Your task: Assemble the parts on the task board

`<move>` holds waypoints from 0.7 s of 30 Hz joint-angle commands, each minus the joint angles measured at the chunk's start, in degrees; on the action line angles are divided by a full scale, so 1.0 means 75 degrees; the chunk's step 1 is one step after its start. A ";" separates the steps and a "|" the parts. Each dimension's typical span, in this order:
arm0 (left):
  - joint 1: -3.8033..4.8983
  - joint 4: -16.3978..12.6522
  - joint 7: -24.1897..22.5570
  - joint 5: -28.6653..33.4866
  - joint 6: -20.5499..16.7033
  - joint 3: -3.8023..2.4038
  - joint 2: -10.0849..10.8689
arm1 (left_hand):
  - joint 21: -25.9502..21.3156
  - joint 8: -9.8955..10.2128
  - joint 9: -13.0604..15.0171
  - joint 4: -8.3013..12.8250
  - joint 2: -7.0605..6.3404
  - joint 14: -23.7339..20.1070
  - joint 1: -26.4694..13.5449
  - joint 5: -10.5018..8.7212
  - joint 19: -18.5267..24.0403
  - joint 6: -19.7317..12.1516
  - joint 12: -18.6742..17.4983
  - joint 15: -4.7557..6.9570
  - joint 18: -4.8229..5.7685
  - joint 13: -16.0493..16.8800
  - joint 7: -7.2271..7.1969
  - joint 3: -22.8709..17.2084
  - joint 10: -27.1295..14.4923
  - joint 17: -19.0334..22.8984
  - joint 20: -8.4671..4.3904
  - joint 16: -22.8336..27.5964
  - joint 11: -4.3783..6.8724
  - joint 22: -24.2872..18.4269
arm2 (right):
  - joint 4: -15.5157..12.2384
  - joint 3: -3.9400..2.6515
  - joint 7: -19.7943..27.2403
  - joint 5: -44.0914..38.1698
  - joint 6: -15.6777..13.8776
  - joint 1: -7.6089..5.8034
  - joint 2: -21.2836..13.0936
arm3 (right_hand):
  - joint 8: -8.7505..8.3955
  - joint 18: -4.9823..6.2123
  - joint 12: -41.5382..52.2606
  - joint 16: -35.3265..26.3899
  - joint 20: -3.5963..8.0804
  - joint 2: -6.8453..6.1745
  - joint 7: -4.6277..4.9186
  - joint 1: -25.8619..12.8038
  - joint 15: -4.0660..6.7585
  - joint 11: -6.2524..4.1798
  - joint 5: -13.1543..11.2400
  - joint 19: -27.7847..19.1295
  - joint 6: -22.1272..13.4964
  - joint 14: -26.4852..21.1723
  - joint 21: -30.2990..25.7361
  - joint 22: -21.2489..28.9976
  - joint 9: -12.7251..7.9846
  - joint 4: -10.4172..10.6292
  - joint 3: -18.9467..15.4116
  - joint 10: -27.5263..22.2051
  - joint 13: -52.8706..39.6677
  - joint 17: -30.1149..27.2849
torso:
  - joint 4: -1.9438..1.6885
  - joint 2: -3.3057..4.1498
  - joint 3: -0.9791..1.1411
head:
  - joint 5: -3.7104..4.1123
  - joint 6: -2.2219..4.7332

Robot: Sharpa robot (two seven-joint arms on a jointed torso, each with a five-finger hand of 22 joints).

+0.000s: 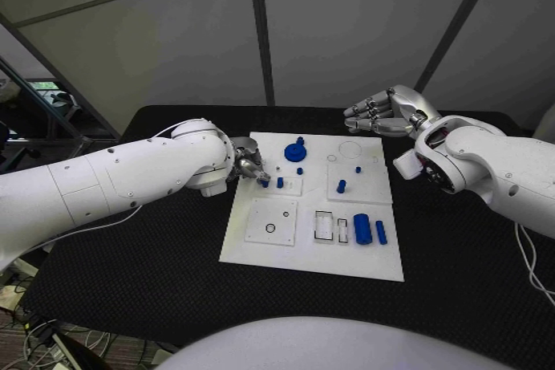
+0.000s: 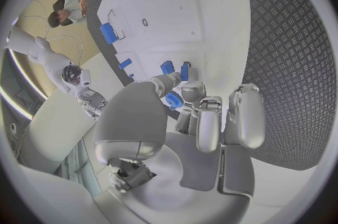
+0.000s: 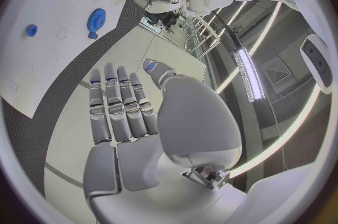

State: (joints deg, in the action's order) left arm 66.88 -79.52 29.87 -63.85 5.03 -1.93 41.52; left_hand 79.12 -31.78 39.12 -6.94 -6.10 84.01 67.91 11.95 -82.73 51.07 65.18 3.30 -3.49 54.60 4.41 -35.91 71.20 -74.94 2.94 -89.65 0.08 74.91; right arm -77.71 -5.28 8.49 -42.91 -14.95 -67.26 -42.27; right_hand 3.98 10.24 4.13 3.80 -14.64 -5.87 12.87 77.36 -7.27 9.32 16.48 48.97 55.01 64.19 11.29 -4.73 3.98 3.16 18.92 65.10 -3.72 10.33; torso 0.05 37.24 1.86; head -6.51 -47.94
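Observation:
The white task board (image 1: pixel 303 254) lies in the middle of the black table. My left hand (image 1: pixel 246 165) is at the board's left edge, fingers curled in, and its fingertips (image 2: pixel 188 82) pinch a small blue peg (image 2: pixel 185 71) (image 1: pixel 265 180). A second peg (image 1: pixel 280 181) stands right beside it. On the board are also a blue gear (image 1: pixel 296 152) (image 3: pixel 96 18), a peg (image 1: pixel 342 185) and two blue cylinders (image 1: pixel 362 228). My right hand (image 1: pixel 387 113) hovers above the table's far right, off the board, fingers straight and close together, holding nothing.
Two small rectangular slots (image 1: pixel 324 225) and a dark ring (image 1: pixel 271 228) sit in the board's near half, and round outlines (image 1: pixel 350 149) mark its far right corner. Black table (image 1: pixel 151 266) surrounds the board on all sides.

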 commanded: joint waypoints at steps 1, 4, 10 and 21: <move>-0.0023 0.0007 0.0041 -0.0155 0.0152 0.0007 -0.0044 | 0.0017 -0.0038 0.0013 0.1022 0.0019 0.0798 -0.0093 0.0019 -0.0011 0.0000 0.0017 0.0040 0.0016 -0.0002 -0.0029 -0.1064 0.0048 -0.2008 -0.0037 -0.0047 0.0017 0.0186 | -0.0009 -0.0004 0.0025 -0.0021 0.0058 -0.0011 0.0005 | -0.0001 0.0044 0.0022 0.0012 -0.0012 0.0015 0.0008 -0.0046 0.0015 -0.0011 0.0045 0.0047 0.0001 -0.0043 -0.0052 0.0008 0.0008 0.0010 -0.0035 -0.0064 0.0005 -0.0008 | 0.0015 0.0007 0.0001 | -0.0002 0.0002; -0.0030 0.0006 0.0043 -0.0160 0.0162 0.0007 -0.0055 | 0.0017 -0.0038 0.0013 0.1022 0.0019 0.0798 -0.0093 0.0019 -0.0011 0.0000 0.0017 0.0040 0.0016 -0.0002 -0.0029 -0.1064 0.0048 -0.2008 -0.0037 -0.0047 0.0017 0.0186 | -0.0010 -0.0004 0.0025 -0.0021 0.0059 -0.0011 0.0002 | -0.0001 0.0044 0.0022 0.0012 -0.0012 0.0015 0.0008 -0.0046 0.0015 -0.0011 0.0045 0.0047 0.0001 -0.0043 -0.0052 0.0008 0.0008 0.0010 -0.0035 -0.0064 0.0005 -0.0008 | 0.0014 0.0002 0.0002 | -0.0004 -0.0006; -0.0036 -0.0014 0.0051 -0.0207 0.0205 0.0008 -0.0033 | 0.0023 -0.0061 0.0022 0.1041 0.0004 0.0798 -0.0122 0.0021 -0.0016 0.0002 0.0020 0.0043 0.0018 0.0000 -0.0034 -0.1104 0.0055 -0.2008 -0.0040 -0.0047 0.0022 0.0196 | -0.0009 -0.0004 0.0024 -0.0021 0.0059 -0.0011 -0.0006 | -0.0001 0.0044 0.0022 0.0012 -0.0012 0.0015 0.0008 -0.0046 0.0015 -0.0011 0.0045 0.0047 0.0001 -0.0043 -0.0052 0.0008 0.0008 0.0010 -0.0035 -0.0064 0.0005 -0.0008 | 0.0000 -0.0001 0.0002 | 0.0015 -0.0024; -0.0040 -0.0015 0.0069 -0.0287 0.0254 0.0008 0.0032 | 0.0035 -0.0125 0.0049 0.1097 -0.0034 0.0798 -0.0193 0.0025 -0.0028 0.0007 0.0036 0.0055 0.0021 0.0015 -0.0047 -0.1214 0.0082 -0.2008 -0.0049 -0.0047 0.0035 0.0216 | -0.0005 -0.0004 0.0024 -0.0021 0.0068 -0.0011 -0.0008 | -0.0001 0.0044 0.0022 0.0012 -0.0012 0.0015 0.0008 -0.0046 0.0015 -0.0011 0.0045 0.0047 0.0001 -0.0043 -0.0052 0.0008 0.0008 0.0010 -0.0035 -0.0064 0.0005 -0.0008 | 0.0010 0.0000 -0.0001 | -0.0001 -0.0025</move>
State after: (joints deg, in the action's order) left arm 66.68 -79.54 30.03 -65.27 5.67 -1.96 41.71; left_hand 79.12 -32.47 39.28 -6.13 -6.71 84.04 66.84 11.93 -82.81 51.07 65.18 3.27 -3.48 54.67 4.41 -37.34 71.33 -74.94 2.87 -89.65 0.17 74.91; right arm -77.72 -5.28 8.43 -42.98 -14.83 -67.25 -42.32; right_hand 3.98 10.25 4.13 3.80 -14.64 -5.87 12.87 77.36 -7.27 9.32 16.48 48.96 55.01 64.19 11.29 -4.73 3.98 3.16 18.92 65.10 -3.72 10.34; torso 0.09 37.24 1.88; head -6.49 -48.14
